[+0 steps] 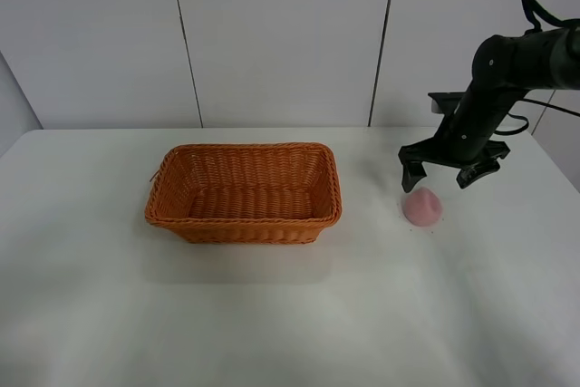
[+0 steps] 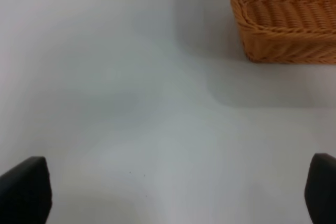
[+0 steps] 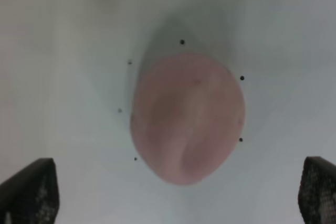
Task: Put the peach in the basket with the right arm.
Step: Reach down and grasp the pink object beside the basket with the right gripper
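Pink peach (image 1: 423, 207) sitting on white desk (image 1: 272, 314), right hand (image 1: 438, 178) hovering spread open just above it, basket (image 1: 243, 148) standing well apart, left hand (image 2: 172, 192) hanging open.

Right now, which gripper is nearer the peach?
Right. The right gripper hangs open just above the peach; the left gripper is off on the far side of the basket.

This looks like a robotics lab or test cell: a bare white table (image 1: 272, 333) fills the lower frame, backed by a plain white panelled wall (image 1: 272, 33) with thin dark seams across the top. At the upper right a black, cabled right arm (image 1: 507, 65) reaches in. The only props are a wicker basket (image 1: 245, 227) at centre and a peach (image 1: 423, 207) to its right.
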Robot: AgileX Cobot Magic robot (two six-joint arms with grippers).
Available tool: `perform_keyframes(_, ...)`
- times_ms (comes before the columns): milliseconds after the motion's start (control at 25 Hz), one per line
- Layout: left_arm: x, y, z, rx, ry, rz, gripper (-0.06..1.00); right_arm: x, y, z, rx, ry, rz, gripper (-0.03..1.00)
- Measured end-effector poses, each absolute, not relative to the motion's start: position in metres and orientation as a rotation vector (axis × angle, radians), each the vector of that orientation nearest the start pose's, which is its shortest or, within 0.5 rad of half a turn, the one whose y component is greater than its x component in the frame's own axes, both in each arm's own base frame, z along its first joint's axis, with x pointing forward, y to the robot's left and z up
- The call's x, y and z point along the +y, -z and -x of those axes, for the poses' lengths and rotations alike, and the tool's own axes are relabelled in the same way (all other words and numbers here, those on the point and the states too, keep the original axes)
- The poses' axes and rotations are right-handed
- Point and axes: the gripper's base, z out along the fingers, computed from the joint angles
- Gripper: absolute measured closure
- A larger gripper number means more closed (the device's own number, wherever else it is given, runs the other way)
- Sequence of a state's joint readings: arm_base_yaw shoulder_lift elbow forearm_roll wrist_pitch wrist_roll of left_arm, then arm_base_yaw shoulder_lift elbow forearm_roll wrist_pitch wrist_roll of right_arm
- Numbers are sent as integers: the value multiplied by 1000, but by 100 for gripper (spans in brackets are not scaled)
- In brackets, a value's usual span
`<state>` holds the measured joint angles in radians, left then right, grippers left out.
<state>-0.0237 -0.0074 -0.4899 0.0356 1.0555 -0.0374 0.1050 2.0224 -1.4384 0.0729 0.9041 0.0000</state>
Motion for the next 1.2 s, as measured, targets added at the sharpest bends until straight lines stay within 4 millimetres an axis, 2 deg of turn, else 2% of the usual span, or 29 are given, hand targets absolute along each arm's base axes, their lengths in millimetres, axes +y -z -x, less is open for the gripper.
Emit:
perform_keyframes(360, 3, -275, 5, 2041, -4, 15, -5, 47, -126, -413, 2989, -88, 92, 27)
perform_keyframes(800, 3, -275, 5, 2041, -4, 15, -5, 47, -104, -415, 3019, -86, 66, 28)
perform_keyframes(880, 3, -275, 5, 2041, -4, 15, -5, 47, -104, -415, 3019, -86, 66, 35)
perform_keyframes(960, 3, -275, 5, 2041, -4, 15, -5, 47, -104, -415, 3019, -86, 64, 50)
perform_keyframes(1120, 3, -275, 5, 2041, -4, 15, -5, 47, -107, -415, 3011, -85, 60, 89)
perform_keyframes(1200, 3, -275, 5, 2041, -4, 15, -5, 47, -113, -415, 3001, -87, 60, 97)
